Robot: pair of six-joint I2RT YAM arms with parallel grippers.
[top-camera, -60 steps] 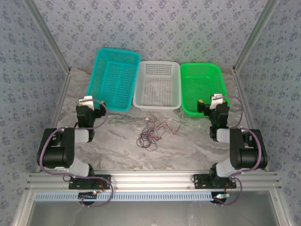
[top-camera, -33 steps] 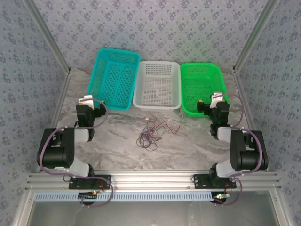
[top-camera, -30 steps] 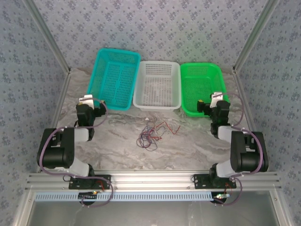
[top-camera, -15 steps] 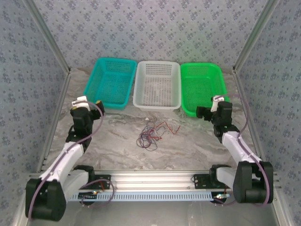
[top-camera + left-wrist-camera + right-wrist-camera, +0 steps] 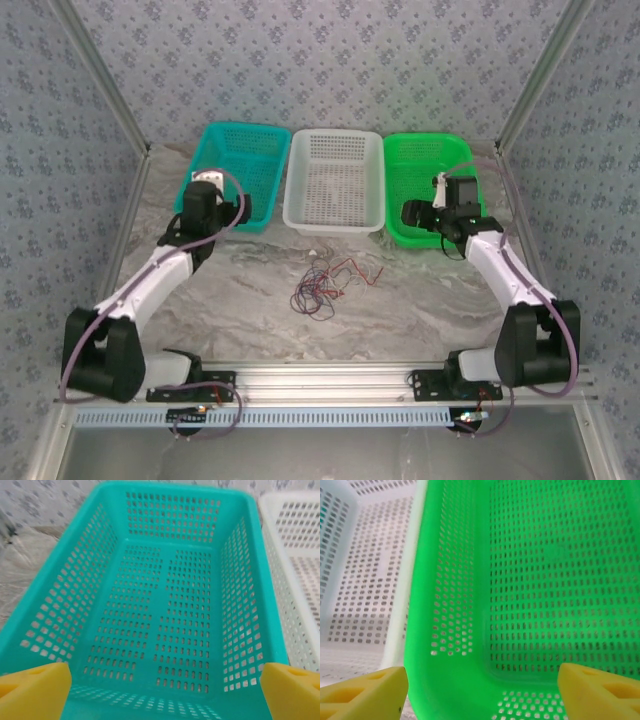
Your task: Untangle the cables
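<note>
I'm reading this as the very start, with none of the untangling showing as done. The cables (image 5: 325, 280) are lying in one loose knot on the marble table (image 5: 420, 310), at the centre of the top view and just below the white basket (image 5: 335, 133). Red and dark strands are crossing one another in it. I'm seeing no wire in the teal basket (image 5: 245, 127), the white one or the green basket (image 5: 425, 137).

The left gripper (image 5: 162, 692) is hanging at the near edge of the teal basket, in the upper left of the top view. Its yellow fingers (image 5: 32, 692) are spread wide with nothing between them. The right gripper (image 5: 480, 692) is hovering at the near left corner of the green basket, on the right, with its jaws also standing well apart and empty.

Both grippers are sitting well apart from the knot, so I'm judging that the whole job is left: reaching the tangle, taking a strand, and drawing each wire free.
</note>
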